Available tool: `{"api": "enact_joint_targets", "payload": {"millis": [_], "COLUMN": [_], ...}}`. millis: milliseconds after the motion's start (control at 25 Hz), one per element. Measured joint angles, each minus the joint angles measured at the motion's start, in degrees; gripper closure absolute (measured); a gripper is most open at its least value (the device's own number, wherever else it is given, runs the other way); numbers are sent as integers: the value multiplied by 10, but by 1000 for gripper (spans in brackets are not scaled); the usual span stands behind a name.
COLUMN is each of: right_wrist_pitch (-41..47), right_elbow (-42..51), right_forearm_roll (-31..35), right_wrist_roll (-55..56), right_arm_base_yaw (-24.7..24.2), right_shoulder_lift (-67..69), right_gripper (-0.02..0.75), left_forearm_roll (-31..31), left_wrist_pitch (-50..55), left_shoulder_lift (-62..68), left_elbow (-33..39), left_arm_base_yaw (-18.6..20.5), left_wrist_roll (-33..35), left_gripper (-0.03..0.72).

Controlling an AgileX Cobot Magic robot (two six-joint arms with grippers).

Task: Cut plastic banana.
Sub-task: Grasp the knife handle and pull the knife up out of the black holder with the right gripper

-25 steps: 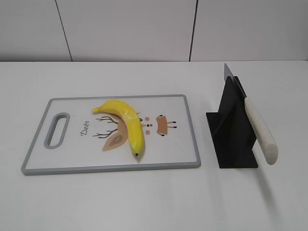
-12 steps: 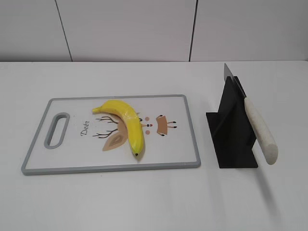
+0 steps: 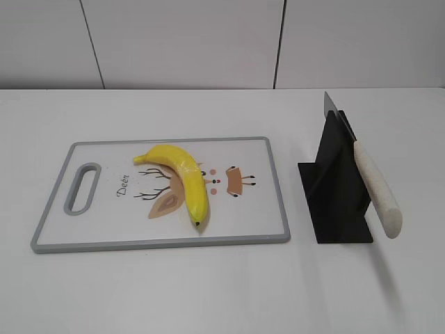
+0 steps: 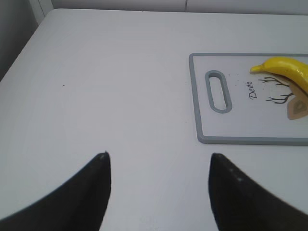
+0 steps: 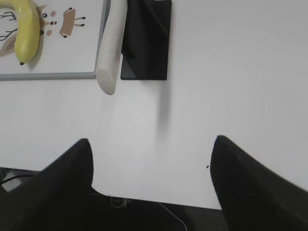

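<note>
Banana (image 3: 183, 180) on cutting board (image 3: 104, 223), knife (image 3: 374, 182) in black stand (image 3: 334, 195), both grippers spread and holding nothing.

Exterior view: board centre-left on the white table (image 3: 208, 292), banana across the deer print; stand right of the board, knife handle sticking out toward lower right. Left gripper (image 4: 159, 185) hovers over bare table, board at right edge of frame. Right gripper (image 5: 151, 178) at frame bottom, knife handle and stand upper left.
</note>
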Motion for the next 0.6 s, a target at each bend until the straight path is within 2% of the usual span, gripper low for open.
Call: {"api": "enact_joint_targets", "payload": {"millis": [160, 280, 520, 600], "right_wrist_pitch": [2, -2, 6, 8], "right_elbow": [-19, -36, -84, -105], "right_forearm_roll": [22, 22, -59, -75], "right_wrist_roll": [0, 3, 73, 96], "right_arm_base_yaw": [15, 58, 179, 203], "right_shoulder_lift": [59, 94, 189, 223], "right_gripper": [156, 156, 156, 156], "left_forearm_roll": [0, 0, 0, 0], "left_wrist_pitch": [0, 0, 0, 0], "left_shoulder_lift": [0, 0, 0, 0], "left_elbow": [0, 0, 0, 0], "left_arm_base_yaw": [0, 0, 0, 0], "left_wrist_roll": [0, 0, 0, 0], "left_gripper": [94, 95, 95, 95]}}
